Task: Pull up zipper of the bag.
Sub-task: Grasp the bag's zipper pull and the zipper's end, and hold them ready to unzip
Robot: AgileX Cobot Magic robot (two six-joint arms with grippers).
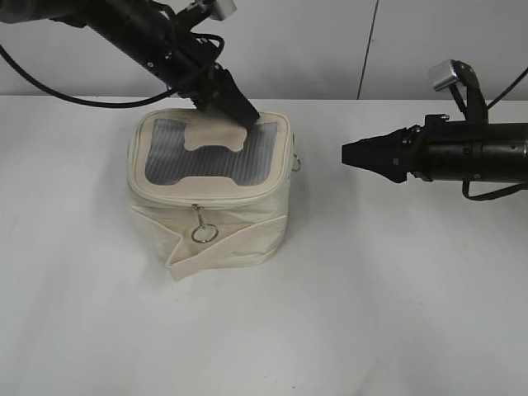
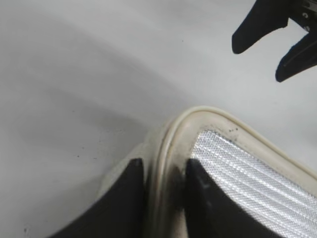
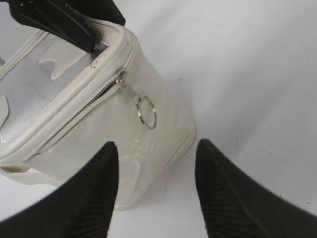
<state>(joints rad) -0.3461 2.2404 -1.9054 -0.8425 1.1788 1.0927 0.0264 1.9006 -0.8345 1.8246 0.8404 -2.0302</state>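
The cream bag (image 1: 239, 210) stands on the white table, its grey mesh lid window (image 1: 169, 153) facing up. The zipper (image 1: 206, 200) circles the lid rim; one ring pull (image 1: 204, 233) hangs at the front, another (image 1: 295, 162) at the right side. My left gripper (image 1: 238, 107) is shut on the lid's back right rim; in the left wrist view (image 2: 166, 171) its fingers straddle that rim (image 2: 171, 134). My right gripper (image 1: 348, 154) is open and empty, to the right of the bag and apart from it. In the right wrist view, my right gripper (image 3: 156, 148) faces the side ring pull (image 3: 147, 112).
A flat cream strap (image 1: 214, 247) wraps the bag's lower front. The white table (image 1: 371, 313) runs to a pale wall behind. The right gripper's fingers (image 2: 277, 39) show in the left wrist view; the left gripper (image 3: 64, 20) shows in the right wrist view.
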